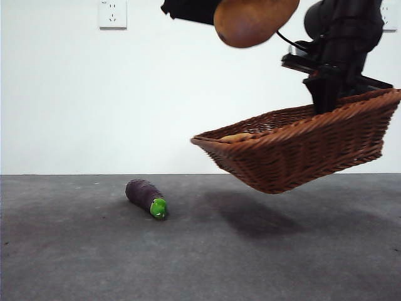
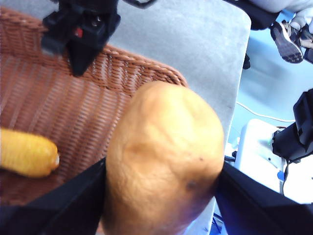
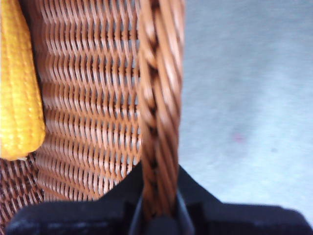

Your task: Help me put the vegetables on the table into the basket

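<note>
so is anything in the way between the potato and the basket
Nothing visible. The left end effector holds the potato in the air above the basket, which the right end effector grips by its rim, lifted and tilted. Only the corn lies inside, off to one side.

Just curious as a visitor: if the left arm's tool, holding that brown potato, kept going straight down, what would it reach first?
Probably the basket. The left tool grips the potato above its rim and floor, beside the yellow corn. Depth is unclear; it might clip the rim.
</note>
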Robot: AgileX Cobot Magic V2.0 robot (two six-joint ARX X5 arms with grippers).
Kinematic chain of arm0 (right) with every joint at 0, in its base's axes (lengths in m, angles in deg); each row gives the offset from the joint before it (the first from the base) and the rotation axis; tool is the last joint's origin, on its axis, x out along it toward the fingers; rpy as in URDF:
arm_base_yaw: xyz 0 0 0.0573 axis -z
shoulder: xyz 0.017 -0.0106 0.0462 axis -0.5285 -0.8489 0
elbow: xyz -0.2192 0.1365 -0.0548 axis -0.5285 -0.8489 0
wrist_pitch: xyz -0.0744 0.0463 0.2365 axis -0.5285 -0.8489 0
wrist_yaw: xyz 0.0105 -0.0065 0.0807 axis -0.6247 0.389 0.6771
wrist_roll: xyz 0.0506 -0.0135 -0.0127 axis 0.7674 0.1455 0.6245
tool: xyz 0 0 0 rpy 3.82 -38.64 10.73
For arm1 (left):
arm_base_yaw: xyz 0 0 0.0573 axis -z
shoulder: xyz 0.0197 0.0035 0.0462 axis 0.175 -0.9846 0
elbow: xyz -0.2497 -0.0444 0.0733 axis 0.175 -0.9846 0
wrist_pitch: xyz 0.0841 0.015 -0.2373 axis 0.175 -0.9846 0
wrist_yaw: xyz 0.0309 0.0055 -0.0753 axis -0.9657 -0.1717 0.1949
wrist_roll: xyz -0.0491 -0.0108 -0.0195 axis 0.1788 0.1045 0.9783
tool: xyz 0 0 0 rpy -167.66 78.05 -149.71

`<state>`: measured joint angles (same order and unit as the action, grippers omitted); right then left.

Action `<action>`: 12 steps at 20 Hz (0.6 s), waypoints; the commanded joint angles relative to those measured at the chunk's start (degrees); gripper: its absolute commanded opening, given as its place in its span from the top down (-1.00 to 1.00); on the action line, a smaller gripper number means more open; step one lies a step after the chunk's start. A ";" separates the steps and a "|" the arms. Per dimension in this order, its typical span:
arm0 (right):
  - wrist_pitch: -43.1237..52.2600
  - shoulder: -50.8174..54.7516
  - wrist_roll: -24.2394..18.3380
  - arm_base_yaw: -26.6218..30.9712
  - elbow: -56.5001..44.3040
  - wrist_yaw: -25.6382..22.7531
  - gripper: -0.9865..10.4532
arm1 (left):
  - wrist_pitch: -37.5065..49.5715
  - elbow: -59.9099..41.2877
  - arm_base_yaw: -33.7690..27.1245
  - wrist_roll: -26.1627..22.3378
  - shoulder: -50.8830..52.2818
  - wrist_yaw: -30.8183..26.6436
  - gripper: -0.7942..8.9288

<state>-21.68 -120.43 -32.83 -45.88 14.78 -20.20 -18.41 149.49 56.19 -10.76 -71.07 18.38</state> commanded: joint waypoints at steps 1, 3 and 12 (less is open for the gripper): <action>0.42 0.61 0.63 -2.38 0.09 1.11 0.84 | -1.95 -0.46 0.70 1.33 -2.93 -0.46 0.85; 0.61 0.61 0.66 -4.31 0.09 1.14 0.84 | -4.35 -0.46 1.27 1.33 -5.20 -3.89 0.85; 0.81 0.61 0.63 -7.45 0.09 2.23 0.84 | -6.10 -0.46 6.23 3.32 -8.70 -15.08 -0.30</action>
<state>-21.24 -120.43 -32.83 -53.27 14.78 -18.49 -24.44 149.46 62.40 -8.40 -79.53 3.51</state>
